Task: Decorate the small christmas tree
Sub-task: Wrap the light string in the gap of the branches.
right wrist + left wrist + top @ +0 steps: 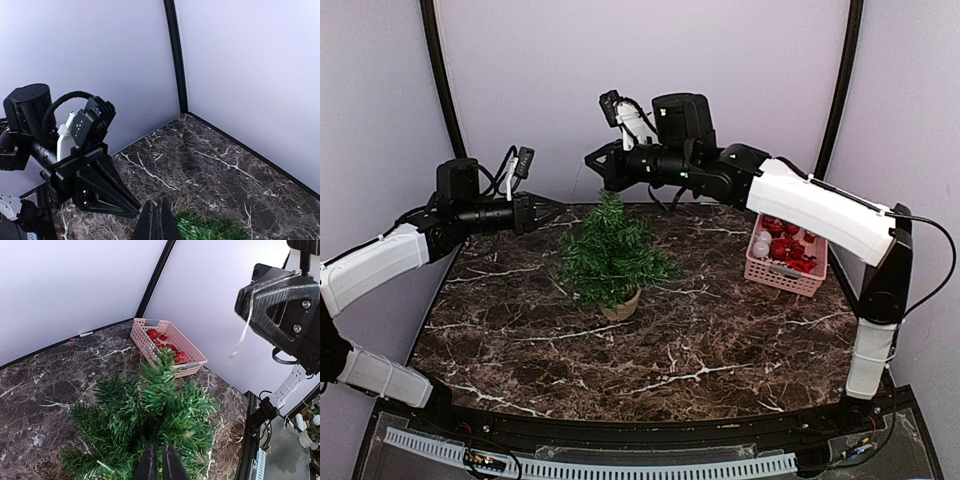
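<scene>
The small christmas tree (610,250) stands upright mid-table on its round tan base (621,306); I see no ornaments on its dark green branches (150,410). My left gripper (557,209) hovers just left of the treetop. Its fingers (161,460) are almost together above the branches, with nothing between them. My right gripper (592,160) hangs above and slightly behind the treetop, shut on the end of a thin pale strand. The strand (243,325) hangs by the right gripper in the left wrist view; I cannot tell what it is.
A pink basket (808,280) of red and white ornaments (160,337) sits at the table's back right edge. Purple walls with black corner posts (175,55) enclose the dark marble table (700,350). The two grippers are close together over the tree.
</scene>
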You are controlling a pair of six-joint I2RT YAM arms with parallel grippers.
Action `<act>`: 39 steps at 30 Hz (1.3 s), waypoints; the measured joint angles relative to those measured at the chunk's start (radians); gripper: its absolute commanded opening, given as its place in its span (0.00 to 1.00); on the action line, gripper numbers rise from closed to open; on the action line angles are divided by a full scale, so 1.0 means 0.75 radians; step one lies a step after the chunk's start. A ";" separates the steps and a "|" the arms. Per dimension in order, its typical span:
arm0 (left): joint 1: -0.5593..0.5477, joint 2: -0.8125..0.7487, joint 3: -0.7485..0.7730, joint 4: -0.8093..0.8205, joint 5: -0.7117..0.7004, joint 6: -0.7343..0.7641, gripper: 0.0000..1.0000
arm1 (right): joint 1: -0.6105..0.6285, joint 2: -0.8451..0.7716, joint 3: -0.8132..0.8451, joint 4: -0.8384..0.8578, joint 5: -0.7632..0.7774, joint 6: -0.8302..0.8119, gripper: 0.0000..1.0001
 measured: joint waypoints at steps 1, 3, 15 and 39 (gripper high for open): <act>0.000 0.009 0.000 0.002 -0.012 -0.003 0.12 | -0.002 0.012 0.025 -0.013 0.029 0.005 0.00; 0.000 0.022 0.000 0.002 -0.028 -0.006 0.22 | -0.008 0.037 0.068 -0.031 0.070 0.015 0.00; 0.000 -0.017 -0.002 -0.019 -0.201 0.006 0.58 | -0.077 0.181 0.184 -0.121 0.178 0.102 0.00; -0.152 0.030 0.028 -0.079 -0.260 0.086 0.72 | -0.203 0.275 0.189 -0.174 0.205 0.227 0.00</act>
